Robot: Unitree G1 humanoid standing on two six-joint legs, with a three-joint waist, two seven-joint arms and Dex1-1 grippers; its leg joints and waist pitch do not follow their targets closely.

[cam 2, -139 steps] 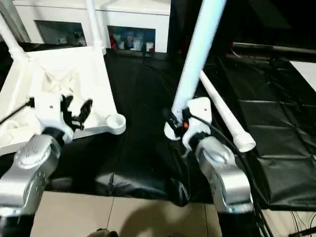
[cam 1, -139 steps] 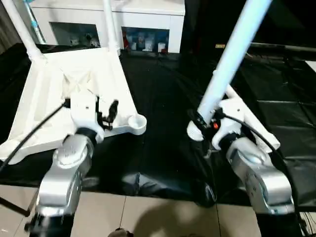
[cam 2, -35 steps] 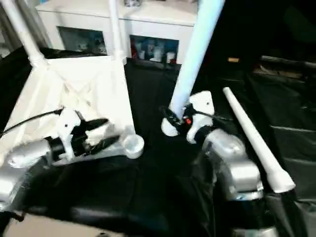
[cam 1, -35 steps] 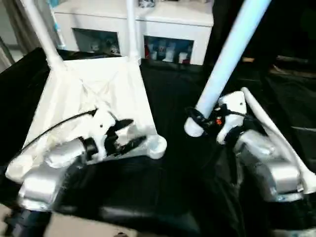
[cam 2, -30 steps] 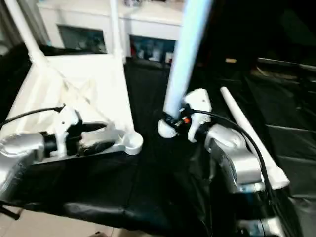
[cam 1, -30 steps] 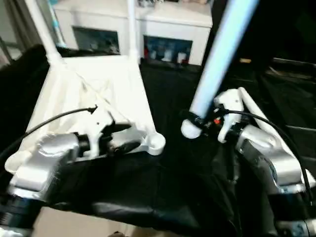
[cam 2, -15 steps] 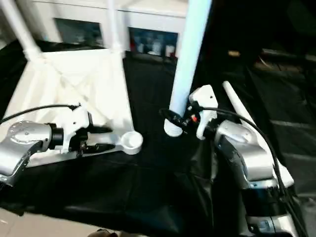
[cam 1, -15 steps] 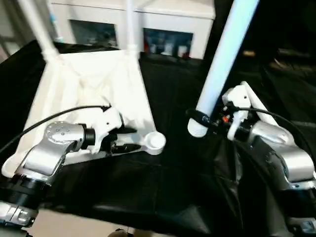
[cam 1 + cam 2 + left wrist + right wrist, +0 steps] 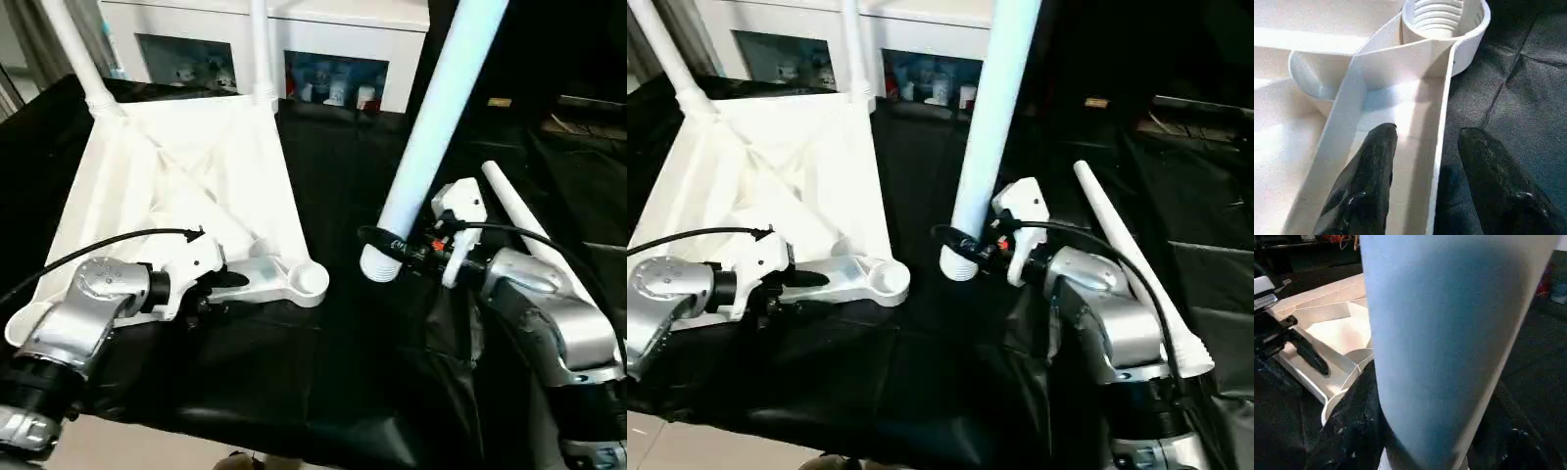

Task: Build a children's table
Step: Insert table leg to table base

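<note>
Black sheet (image 9: 333,372) over pale floor tiles (image 9: 147,452), left gripper (image 9: 1422,161) straddling the near rim of the upturned tabletop (image 9: 186,186), right gripper (image 9: 397,250) clamping a leg (image 9: 431,127) upright, thick end down, beside the near corner socket (image 9: 312,281), spare leg (image 9: 1127,264) lying front to back, white cabinet (image 9: 323,39) behind.

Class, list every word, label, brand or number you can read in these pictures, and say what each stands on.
None can be read.
Items behind the cabinet's glass doors: any print is too small and blurred.
Table top, legs and both grippers: no lettering visible.
</note>
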